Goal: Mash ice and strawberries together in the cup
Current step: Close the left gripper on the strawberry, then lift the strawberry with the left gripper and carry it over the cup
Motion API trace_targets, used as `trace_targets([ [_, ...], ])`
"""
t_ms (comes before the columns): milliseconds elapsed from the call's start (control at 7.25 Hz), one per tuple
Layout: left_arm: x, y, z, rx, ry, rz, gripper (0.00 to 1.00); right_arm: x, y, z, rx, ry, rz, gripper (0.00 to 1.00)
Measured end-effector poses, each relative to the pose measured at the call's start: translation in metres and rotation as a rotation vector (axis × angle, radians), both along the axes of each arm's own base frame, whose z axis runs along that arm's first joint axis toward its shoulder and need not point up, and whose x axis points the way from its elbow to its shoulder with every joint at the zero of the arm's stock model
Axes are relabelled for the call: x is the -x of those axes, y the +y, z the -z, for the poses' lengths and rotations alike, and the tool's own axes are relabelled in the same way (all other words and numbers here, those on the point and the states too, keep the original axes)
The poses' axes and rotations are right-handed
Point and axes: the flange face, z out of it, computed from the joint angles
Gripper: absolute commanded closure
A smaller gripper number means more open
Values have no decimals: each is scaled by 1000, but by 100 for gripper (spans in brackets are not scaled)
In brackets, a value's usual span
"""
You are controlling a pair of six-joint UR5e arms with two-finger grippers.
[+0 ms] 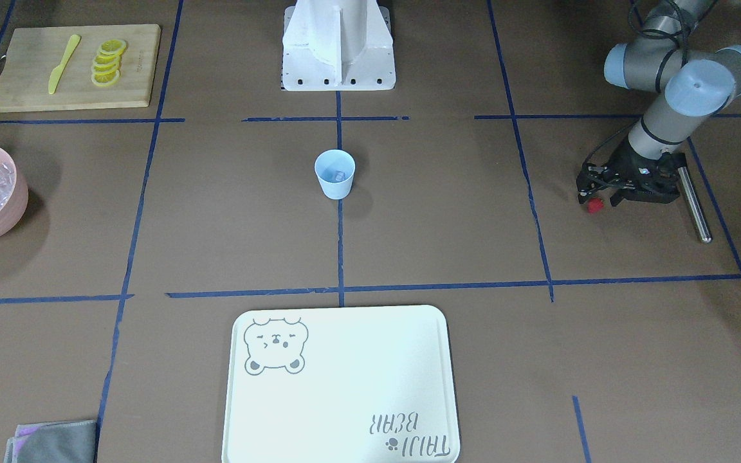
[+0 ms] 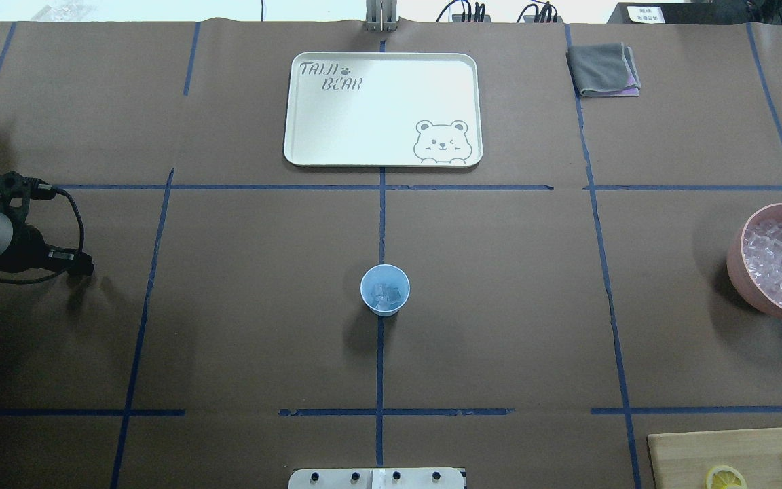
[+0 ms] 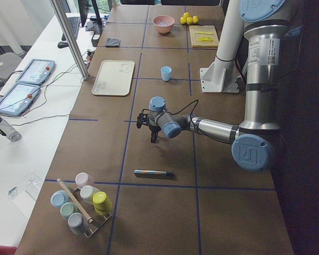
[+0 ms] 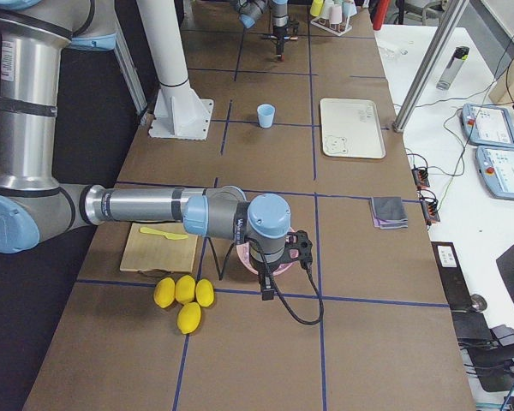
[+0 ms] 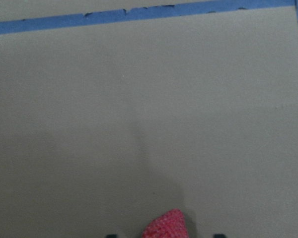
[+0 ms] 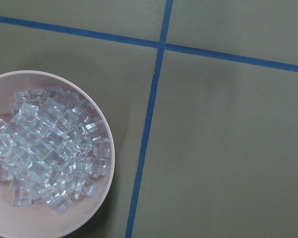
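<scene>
- We see the left gripper (image 1: 594,200) still open over the berry (image 1: 595,206), whose red tip shows between the fingers in the left wrist view (whether it touches the table we cannot tell).
- It is far from the cup (image 1: 334,173), out toward the robot's left, with a metal rod (image 1: 694,202) lying just beside the arm.
- The cup stands upright on the centre tape line, between the robot's base and the tray (image 1: 345,386).
- Ice (image 2: 387,295) already lies in the cup, a few clear cubes.
- More cubes fill the pink bowl (image 2: 737,258) at the table's right end.
- The right gripper (image 4: 267,287) hangs by that bowl; we cannot tell if its fingers are apart or together.
</scene>
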Motion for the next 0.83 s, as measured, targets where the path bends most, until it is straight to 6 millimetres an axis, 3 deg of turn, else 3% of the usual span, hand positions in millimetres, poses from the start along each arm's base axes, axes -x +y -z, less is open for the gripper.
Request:
trace_targets([
  [276,1,0,4,-8,3,-1,100,0,0,1,-1,0,-1,1],
  [414,3,0,17,-29,19,-1,100,0,0,1,-1,0,-1,1],
  [828,6,0,90,-67,55,-3,100,0,-1,3,-6,-1,-1,1],
])
